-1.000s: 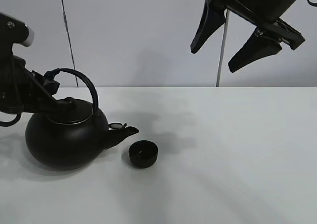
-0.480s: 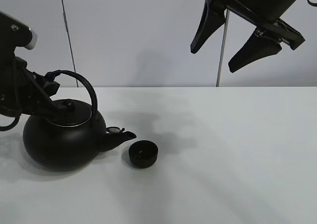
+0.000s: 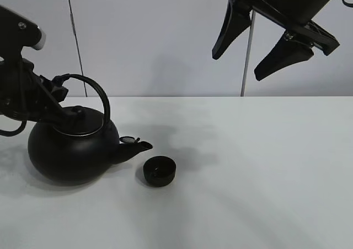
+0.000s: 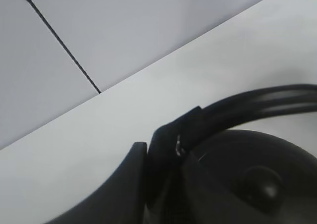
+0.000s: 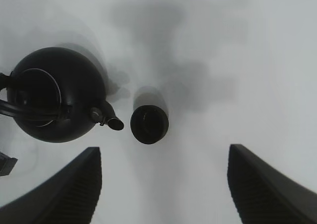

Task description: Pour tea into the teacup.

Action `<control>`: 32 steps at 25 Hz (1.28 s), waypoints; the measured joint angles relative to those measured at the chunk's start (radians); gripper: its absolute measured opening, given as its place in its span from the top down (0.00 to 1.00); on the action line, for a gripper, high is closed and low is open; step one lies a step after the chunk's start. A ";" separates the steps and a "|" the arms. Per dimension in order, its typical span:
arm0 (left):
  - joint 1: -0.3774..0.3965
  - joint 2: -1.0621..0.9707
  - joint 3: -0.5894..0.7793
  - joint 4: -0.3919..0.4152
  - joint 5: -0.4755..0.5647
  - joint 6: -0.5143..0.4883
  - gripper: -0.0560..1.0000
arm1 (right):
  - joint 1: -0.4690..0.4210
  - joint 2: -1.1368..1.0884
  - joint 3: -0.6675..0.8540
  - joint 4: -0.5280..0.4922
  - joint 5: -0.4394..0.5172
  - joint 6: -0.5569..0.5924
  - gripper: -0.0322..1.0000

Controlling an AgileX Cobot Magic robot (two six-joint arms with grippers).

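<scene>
White table (image 3: 265,194) — kettle (image 3: 69,155), teacup (image 3: 159,171) — grey wall (image 3: 154,39)

The left gripper (image 3: 57,89) blurs into the kettle (image 3: 71,155) handle (black on black), its fingertips indistinguishable there.

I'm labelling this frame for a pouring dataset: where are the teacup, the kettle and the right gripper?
teacup (image 3: 159,171), exterior high view, centre of the cup.
kettle (image 3: 69,155), exterior high view, on its round belly.
right gripper (image 3: 238,67), exterior high view, midway between its open fingertips.
</scene>
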 joint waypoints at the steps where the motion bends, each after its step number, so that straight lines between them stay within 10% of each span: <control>1: 0.000 0.000 0.000 0.000 0.001 0.000 0.84 | 0.000 0.000 0.000 0.000 0.000 0.000 0.49; 32: 0.000 0.000 -0.028 0.003 0.023 0.025 0.84 | 0.000 0.000 0.000 0.000 -0.004 -0.015 0.49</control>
